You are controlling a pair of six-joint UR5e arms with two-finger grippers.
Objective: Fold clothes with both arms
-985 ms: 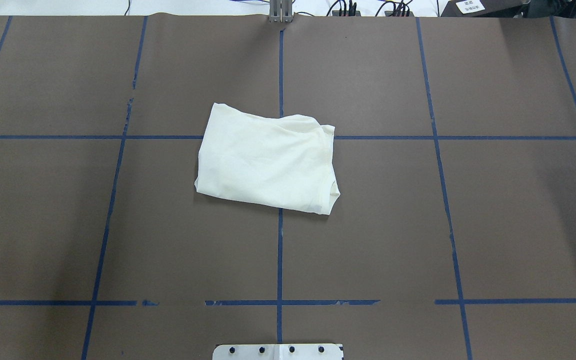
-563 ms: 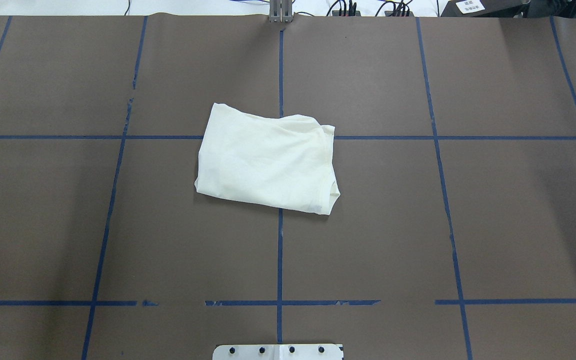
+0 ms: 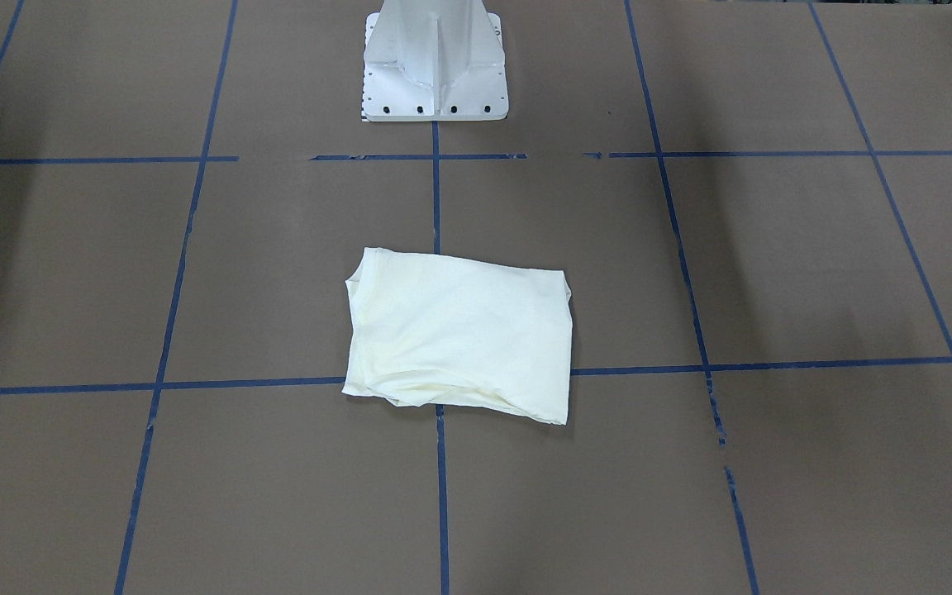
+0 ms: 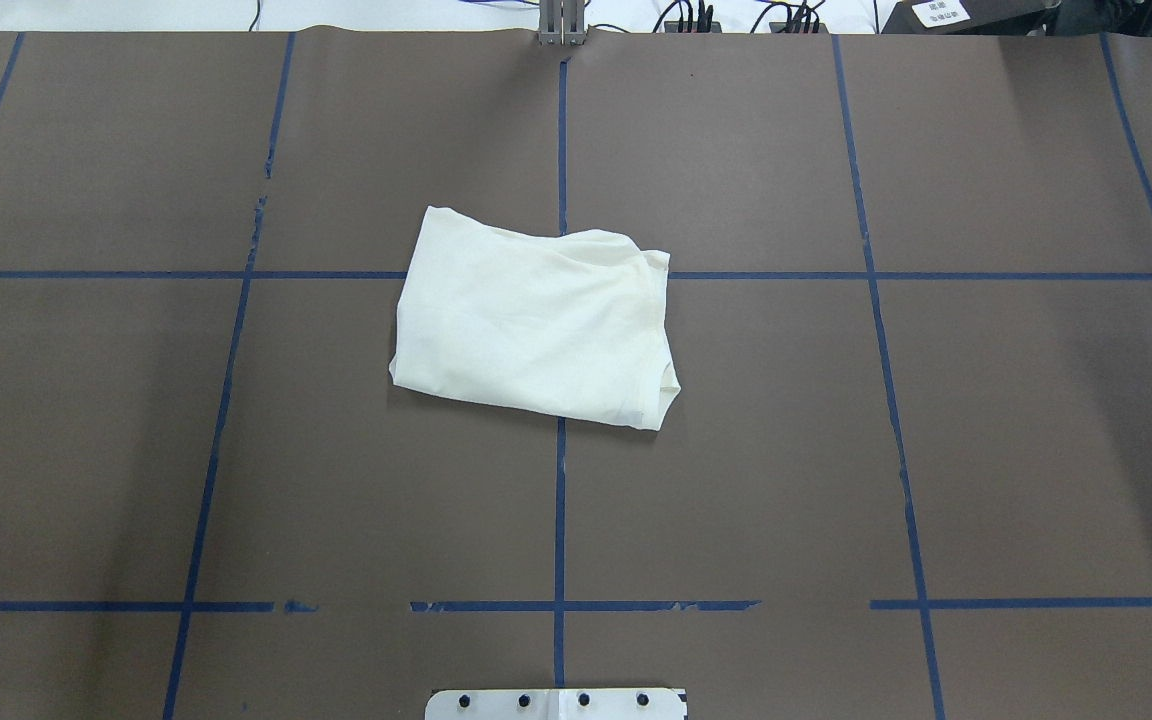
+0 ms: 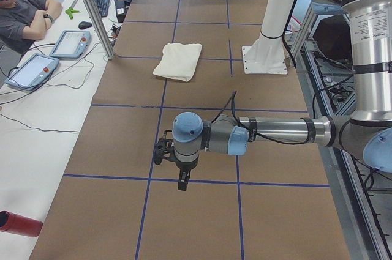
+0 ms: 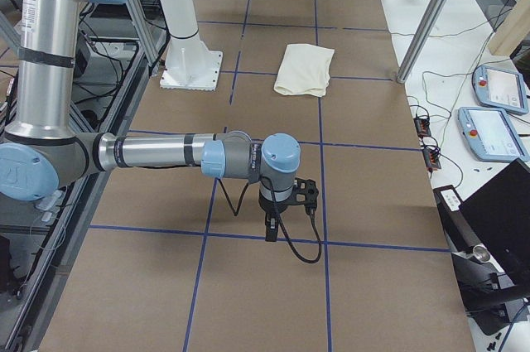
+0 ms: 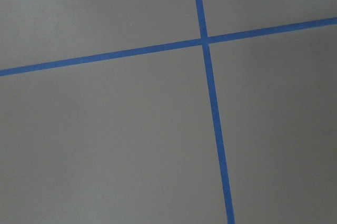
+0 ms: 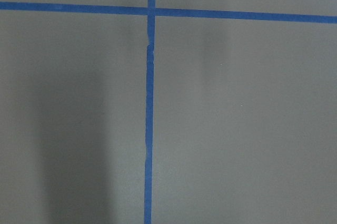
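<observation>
Cream T-shirt [image 4: 534, 320], edges free — left gripper [image 5: 182, 180], right gripper [image 6: 270, 228] far off, state unclear

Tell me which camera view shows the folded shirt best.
Overhead exterior: the folded cream shirt lies central, whole and unobstructed, its layered edges clear. Exterior front-facing shows it nearly as well; both side views show it small and distant; the wrist cameras miss it entirely.

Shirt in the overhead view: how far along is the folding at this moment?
Done: the shirt lies folded into a compact rectangle, plain side up, in the middle of the table. In hand: nothing. The left arm and right arm hang over bare paper near opposite ends, well clear of the cloth. Left: seemingly little, perhaps squaring the uneven layered edge on the robot's right side.
</observation>
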